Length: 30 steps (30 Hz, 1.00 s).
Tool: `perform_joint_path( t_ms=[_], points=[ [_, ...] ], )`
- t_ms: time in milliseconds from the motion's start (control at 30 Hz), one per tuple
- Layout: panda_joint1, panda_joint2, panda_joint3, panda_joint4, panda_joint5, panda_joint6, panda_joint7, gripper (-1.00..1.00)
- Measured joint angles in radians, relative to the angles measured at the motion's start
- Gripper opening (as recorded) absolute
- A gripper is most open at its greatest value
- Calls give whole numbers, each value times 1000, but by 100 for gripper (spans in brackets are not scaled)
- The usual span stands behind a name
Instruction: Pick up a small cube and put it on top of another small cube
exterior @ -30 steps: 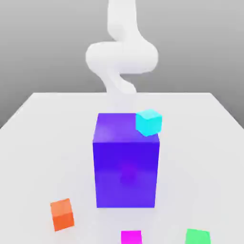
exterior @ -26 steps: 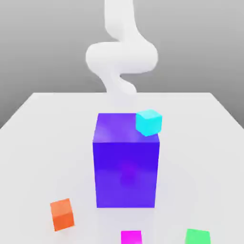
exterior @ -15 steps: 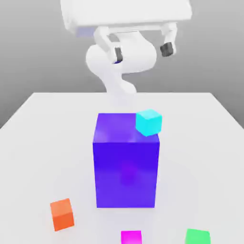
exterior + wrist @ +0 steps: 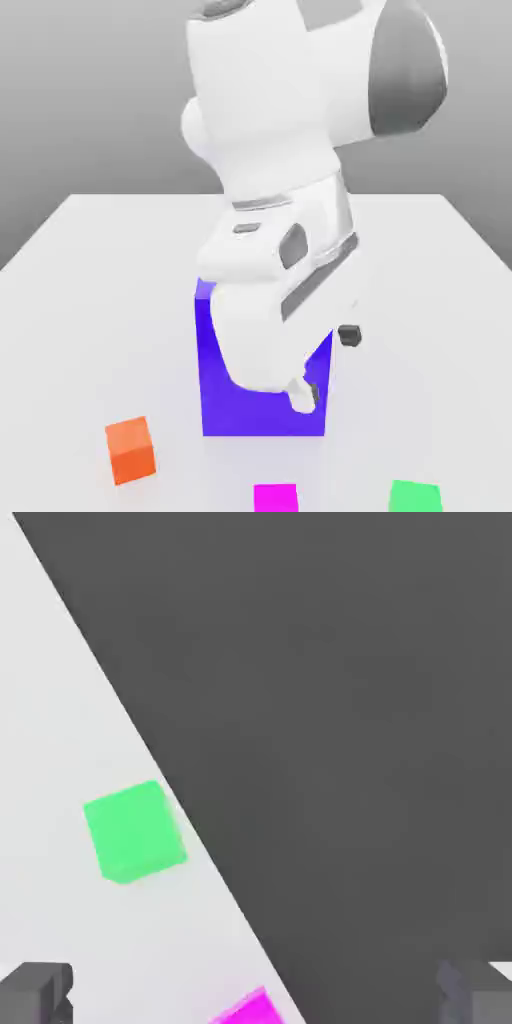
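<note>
Your gripper (image 4: 332,366) is standing open with nothing between its fingers, and it is hanging tilted in front of the blue-violet block (image 4: 262,412), the arm (image 4: 262,110) reaching over from the far side. Nearer than the block, the small magenta cube (image 4: 276,498) is sitting on the white table (image 4: 60,350), cut off by the exterior view's lower edge. The green cube (image 4: 415,497) is lying to its right in that view, and the orange cube (image 4: 131,450) is resting to the left and slightly farther back.

You are probably lining up for a pick. The magenta cube is looking stiff, light and hard to damage, though its smooth faces may be slippery. You'll want to be straightening the hand, then closing squarely on two opposite upright faces around mid-height; a corner grip could twist it loose. No brand, label or writing is showing on the cubes.
</note>
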Motion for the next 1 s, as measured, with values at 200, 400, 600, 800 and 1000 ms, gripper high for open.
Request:
perform_joint_path(
  t_ms=[200,400,600,800,1000],
  points=[
    [-15,127,22,-10,-27,64,-183,0],
    [-15,228,18,-25,-126,142,-317,0],
    [-45,354,54,-9,-136,245,-396,0],
    [-80,424,98,8,-95,297,-427,-100],
    [-60,385,73,-2,-119,268,-410,-100]
  ],
)
